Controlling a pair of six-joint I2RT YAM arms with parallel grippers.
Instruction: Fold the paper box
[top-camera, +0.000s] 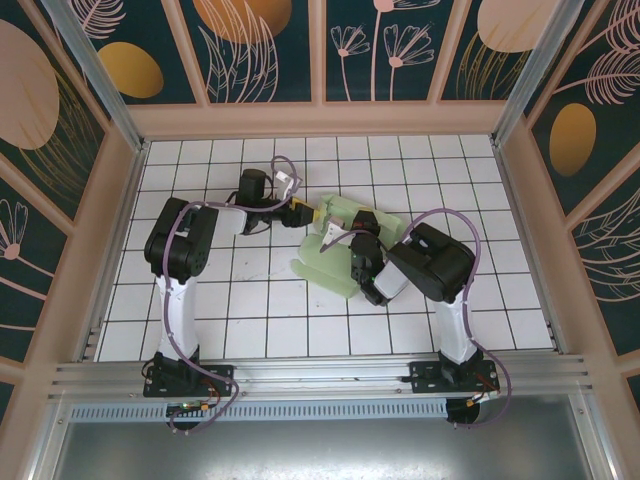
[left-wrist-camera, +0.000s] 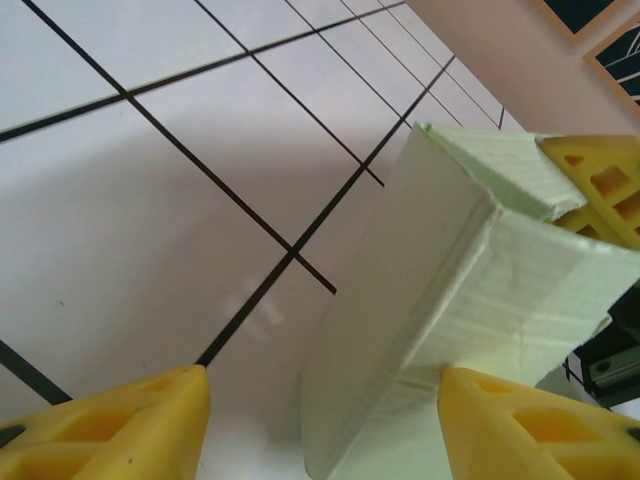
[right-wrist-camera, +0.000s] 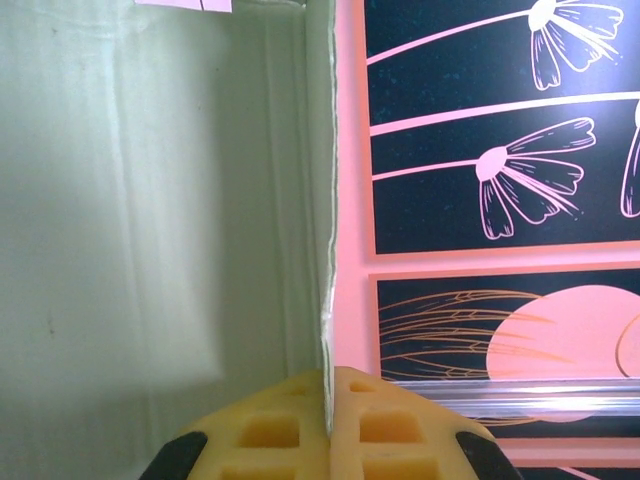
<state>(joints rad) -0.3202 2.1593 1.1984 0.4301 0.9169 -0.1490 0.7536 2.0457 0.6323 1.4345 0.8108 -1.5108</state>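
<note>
The tiled table (top-camera: 230, 330) lay open along its far edge and both near corners; mid-table, the paper box (top-camera: 325, 265), left arm (top-camera: 180, 245) and right arm (top-camera: 435, 262) barred passage; panelled walls (top-camera: 265, 50) closed three sides.

Paper box (top-camera: 335, 265) lies mid-table (top-camera: 250, 320). Left gripper (top-camera: 301, 212) sits at its ten o'clock; right gripper (right-wrist-camera: 328, 400) meets its edge from four o'clock.

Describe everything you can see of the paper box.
The paper box is thin, pale mint-green card with faint ribbing and creases. It is part-folded: walls stand up into a sleeve and the flaps are loose. It rests on the white tiled table between the arms. The right hand is shut on one upright card edge. The open left hand straddles a corner; I cannot tell whether it touches.
</note>
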